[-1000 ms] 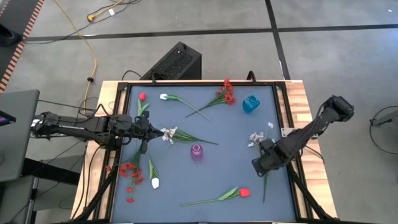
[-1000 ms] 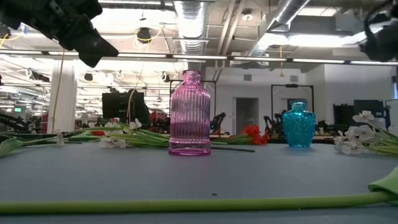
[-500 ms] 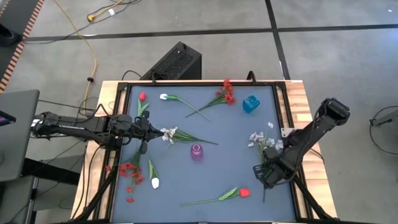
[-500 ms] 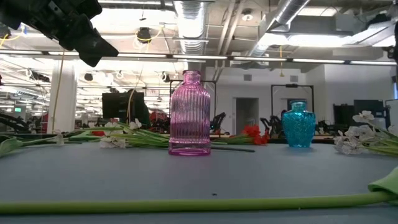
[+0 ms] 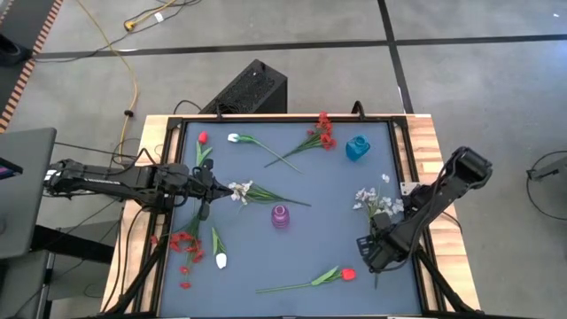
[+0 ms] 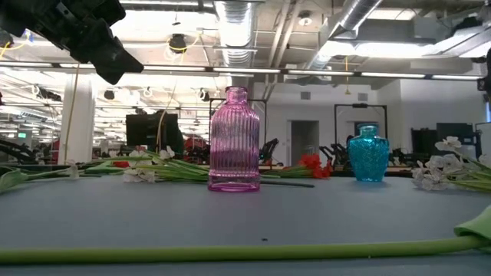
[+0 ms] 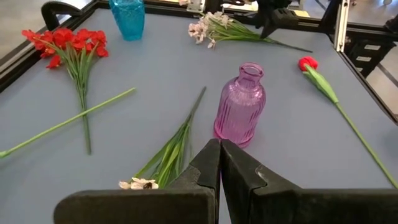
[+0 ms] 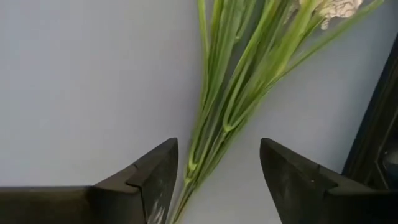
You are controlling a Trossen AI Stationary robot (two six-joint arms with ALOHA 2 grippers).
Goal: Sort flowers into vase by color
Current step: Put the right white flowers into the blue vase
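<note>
Right of centre on the blue surface in the high view lies a pale white spray, small blossoms uppermost, thin green stems trailing almost straight down. Straddling those stems, the right tool stands spread and grips nothing, its arm slanting in from the right edge. At left, the left tool is pressed together beside another white spray.
</note>
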